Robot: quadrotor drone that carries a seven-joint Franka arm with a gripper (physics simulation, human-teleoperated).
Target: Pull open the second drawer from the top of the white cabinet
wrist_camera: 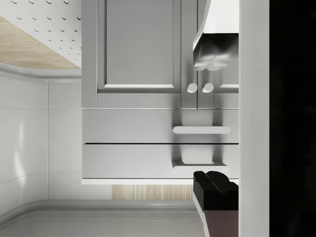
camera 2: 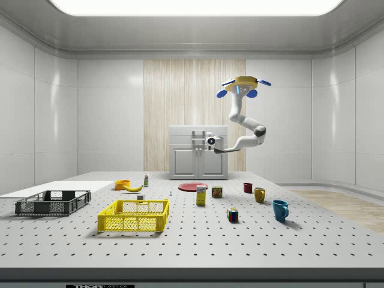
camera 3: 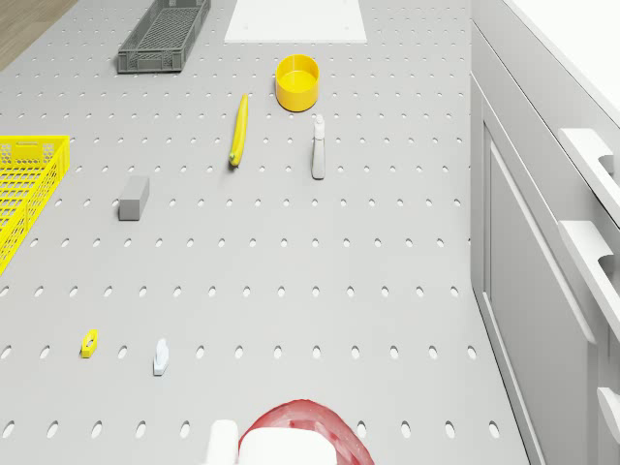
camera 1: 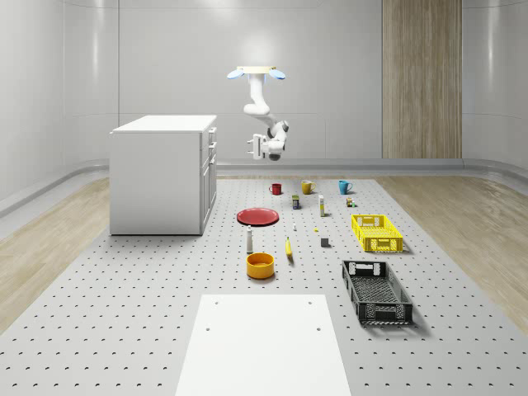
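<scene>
White cabinet [camera 1: 161, 177] stands on the grey desk [camera 1: 124, 330], at the whole-scene view's left. Its drawers face the view's right. The drone [camera 1: 256, 74] hovers in the air to the right of the cabinet, over the desk near the red plate [camera 1: 257, 216]. The arm [camera 1: 262, 107] hangs down from it. The jaws are at about drawer height, apart from the cabinet front, with bare air between.

In the side view the cabinet [camera 2: 199, 153] is at the back, in the middle of the frame. The drone [camera 2: 243, 84] hovers higher than the cabinet top, a bit toward the side view's right. The arm [camera 2: 249, 135] bends down so the jaws sit in front of the drawers.

In the drone view the cabinet front [camera 3: 542, 291] and its bar handles run along beside the desk [camera 3: 291, 291].

In the wrist view the jaws are wide open and hold nothing. One finger is white [wrist_camera: 215, 49] and one is dark [wrist_camera: 215, 190]. The second drawer handle [wrist_camera: 201, 130] lies straight ahead, between them. It is a long flat bar, and it runs across the line from finger to finger, so I think the jaws can close over it. They must go forward first. The top drawer's handle [wrist_camera: 197, 163] is just beside it, so grabbing the wrong one would be easy. Behind the robot there is lots of open room to pull back.
</scene>
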